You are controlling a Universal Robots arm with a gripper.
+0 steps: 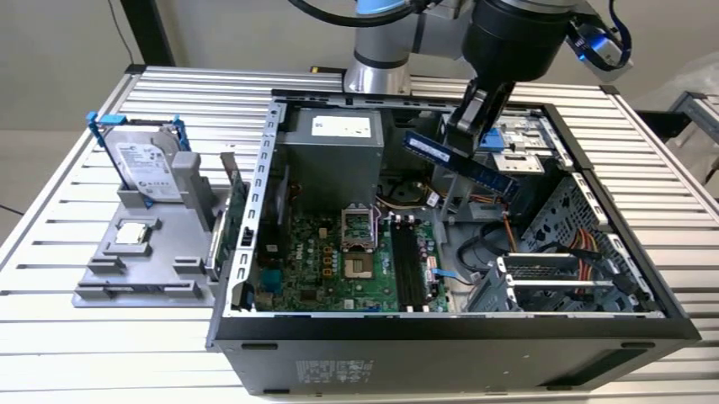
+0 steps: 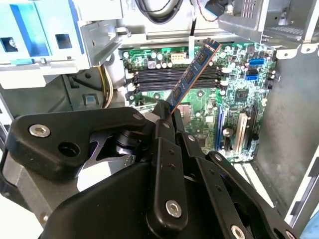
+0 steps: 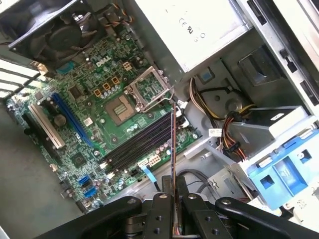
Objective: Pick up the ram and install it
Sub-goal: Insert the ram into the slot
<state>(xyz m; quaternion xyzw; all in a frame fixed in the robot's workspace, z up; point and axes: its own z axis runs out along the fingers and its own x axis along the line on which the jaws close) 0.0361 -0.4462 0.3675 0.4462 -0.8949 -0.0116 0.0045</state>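
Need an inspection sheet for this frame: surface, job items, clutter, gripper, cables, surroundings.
Surface: slatted metal table carrying an open computer case and a grey fixture.
Job's things: ram held tilted in the air over the case interior; the black memory slots on the motherboard look empty.
Clutter: hard drive standing upright in the fixture, processor chip lying on it.
Gripper: gripper shut on the middle of the ram.
Cables: coloured wire bundle inside the case, apart from the slots.
Surroundings: a grey frame at the exterior view's right edge.
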